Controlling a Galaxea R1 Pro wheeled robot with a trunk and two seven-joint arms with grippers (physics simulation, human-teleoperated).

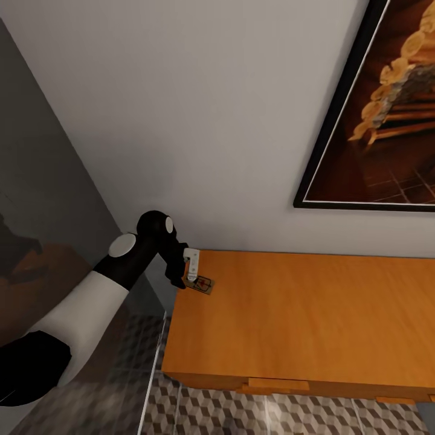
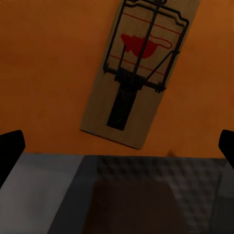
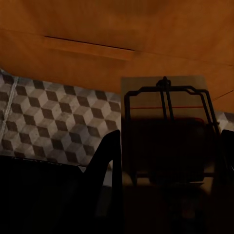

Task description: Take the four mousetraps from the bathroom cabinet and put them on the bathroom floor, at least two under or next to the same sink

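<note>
One mousetrap (image 1: 203,284), a small wooden board with a dark wire frame and a red mark, lies flat on the cabinet (image 1: 314,314) top near its left rear corner. My left gripper (image 1: 186,280) hovers just over that corner, beside the trap. In the left wrist view the mousetrap (image 2: 134,73) lies ahead of the left gripper (image 2: 117,151), whose fingertips (image 2: 10,150) stand wide apart, open and touching nothing. My right gripper (image 3: 168,161) is shut on another mousetrap (image 3: 165,114), held in front of the cabinet front (image 3: 122,29) and above the bathroom floor (image 3: 53,117).
A dark-framed picture (image 1: 386,109) hangs on the white wall above the cabinet. A thin glass panel edge (image 1: 154,368) runs along the cabinet's left end, with a grey wall (image 1: 42,181) beyond. Cube-patterned tiles (image 1: 272,417) lie in front of the cabinet. A slim drawer handle (image 3: 87,46) crosses the cabinet front.
</note>
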